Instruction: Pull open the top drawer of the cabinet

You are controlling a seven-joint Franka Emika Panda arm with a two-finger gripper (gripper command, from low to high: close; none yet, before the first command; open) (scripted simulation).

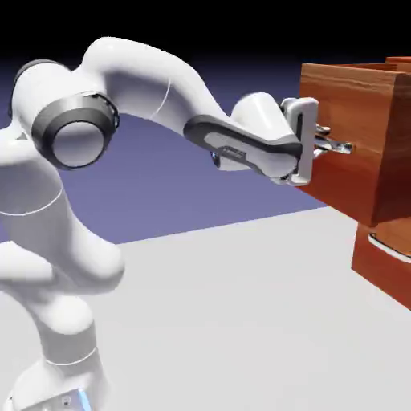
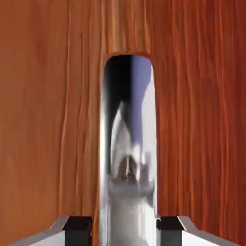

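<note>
The top drawer is a reddish-brown wood-grain box standing out well to the left of the drawer below it in the cabinet. Its thin silver bar handle sits on the front. My gripper is shut on that handle, with the white hand level and pressed close to the drawer front. In the hand view the drawer's wood fills the picture. The shiny handle runs up the middle between my two grey fingertips, and my gripper is closed around it.
The lower drawer has its own silver handle and sits further back, under the overhanging top drawer. The pale table stretches below the arm. My elbow and base rise at the exterior view's left.
</note>
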